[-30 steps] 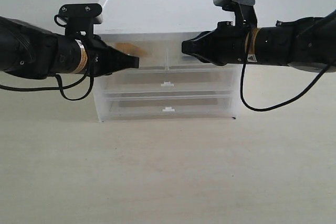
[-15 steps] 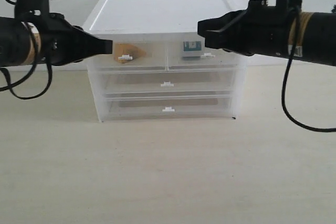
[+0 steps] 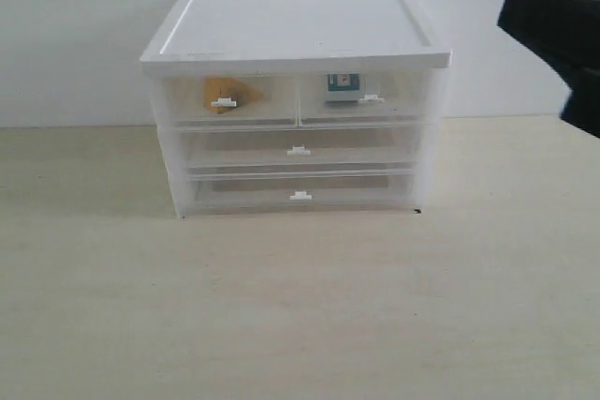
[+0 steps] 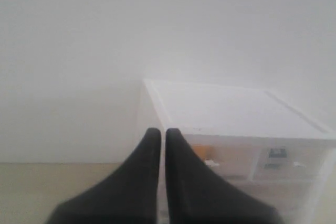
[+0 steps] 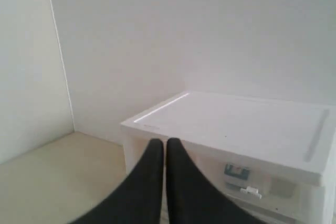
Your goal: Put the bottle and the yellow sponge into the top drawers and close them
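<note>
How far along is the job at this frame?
Done: the yellow sponge sits in the left of the top drawers, the bottle in the right one, both fronts looking flush with the cabinet. In hand: nothing; left gripper and right gripper are shut, empty, off it. Left: nothing apparent.

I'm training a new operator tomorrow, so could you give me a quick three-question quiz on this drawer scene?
1. Multiple choice: seen from the exterior view, which compartment of the cabinet holds the yellow sponge? A) the top left drawer B) the top right one C) the wide middle one.
2. True or false: the top right drawer, which holds the bottle, stands pulled out.
3. Fill in: the fingers of the left end effector and the right end effector are both ____ (open or shut).
Key: 1 A; 2 false; 3 shut.
</note>
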You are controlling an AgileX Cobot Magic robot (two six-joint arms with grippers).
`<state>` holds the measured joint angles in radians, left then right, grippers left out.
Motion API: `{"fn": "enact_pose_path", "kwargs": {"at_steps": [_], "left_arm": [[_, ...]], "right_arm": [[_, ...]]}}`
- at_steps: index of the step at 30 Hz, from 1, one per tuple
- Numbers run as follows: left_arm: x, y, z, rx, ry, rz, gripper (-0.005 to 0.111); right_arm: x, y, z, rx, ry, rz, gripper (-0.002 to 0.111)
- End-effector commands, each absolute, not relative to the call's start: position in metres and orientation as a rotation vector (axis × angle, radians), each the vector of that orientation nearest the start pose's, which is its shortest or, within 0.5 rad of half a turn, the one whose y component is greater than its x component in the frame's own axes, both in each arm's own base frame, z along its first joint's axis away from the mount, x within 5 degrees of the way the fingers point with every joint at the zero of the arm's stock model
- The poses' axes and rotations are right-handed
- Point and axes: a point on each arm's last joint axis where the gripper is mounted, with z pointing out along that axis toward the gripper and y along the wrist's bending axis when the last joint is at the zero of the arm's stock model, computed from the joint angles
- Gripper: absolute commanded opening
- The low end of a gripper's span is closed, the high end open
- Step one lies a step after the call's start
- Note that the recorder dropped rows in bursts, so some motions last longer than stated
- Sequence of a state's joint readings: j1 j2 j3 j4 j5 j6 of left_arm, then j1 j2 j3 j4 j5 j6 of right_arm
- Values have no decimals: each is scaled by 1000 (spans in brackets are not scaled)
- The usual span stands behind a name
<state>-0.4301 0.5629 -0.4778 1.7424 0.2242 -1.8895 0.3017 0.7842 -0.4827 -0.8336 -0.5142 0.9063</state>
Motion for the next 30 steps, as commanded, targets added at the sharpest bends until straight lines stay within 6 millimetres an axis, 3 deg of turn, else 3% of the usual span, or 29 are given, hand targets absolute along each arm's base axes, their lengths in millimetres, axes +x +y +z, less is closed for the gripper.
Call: {"fn": "enact_pose_path", "kwargs": {"at_steps": [1,7,9,19,30], "left_arm": [[75,-14,324,-46,1390,-422,4],[32,1,301,-26,1213,-501,4],[34,-1,297,-15,1228,-504,4],[32,-13,291,102,1262,-573,4],[30,-19,290,168,1272,-616,4]], "right_arm": [[95,58,323,-367,1299,581,0],[38,30,297,-259,1153,508,0],[28,24,290,-233,1121,485,0],[38,16,275,-140,1268,400,0],[38,15,275,-136,1272,400,0]]}}
